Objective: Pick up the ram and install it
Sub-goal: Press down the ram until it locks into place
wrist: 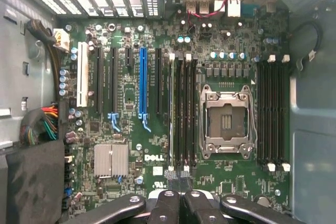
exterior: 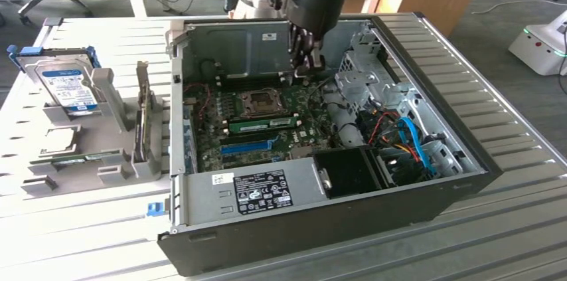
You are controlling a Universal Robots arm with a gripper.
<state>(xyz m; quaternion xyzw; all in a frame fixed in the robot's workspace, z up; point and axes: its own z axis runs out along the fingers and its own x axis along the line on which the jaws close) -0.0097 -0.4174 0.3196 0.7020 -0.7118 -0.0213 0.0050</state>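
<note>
The ram [exterior: 263,123] is a long green stick standing in a memory slot on the motherboard [exterior: 306,105], just beside the empty CPU socket [exterior: 259,101]. The wrist view looks down on the ram [wrist: 171,111] edge-on, as a thin pale strip between black slots next to the CPU socket [wrist: 227,121]. My gripper [exterior: 307,68] hangs inside the open computer case [exterior: 354,214], high above the memory slots and clear of the stick. Its dark fingertips [wrist: 170,174] are pressed together, so my gripper [wrist: 178,176] is shut on nothing.
On the exterior view's left, a grey holder [exterior: 106,175] carries a hard drive [exterior: 66,85], an upright expansion card [exterior: 142,118] and another green stick [exterior: 78,157]. A blue slot [exterior: 245,146], a black fan shroud [exterior: 350,171] and blue cables [exterior: 416,145] crowd the case.
</note>
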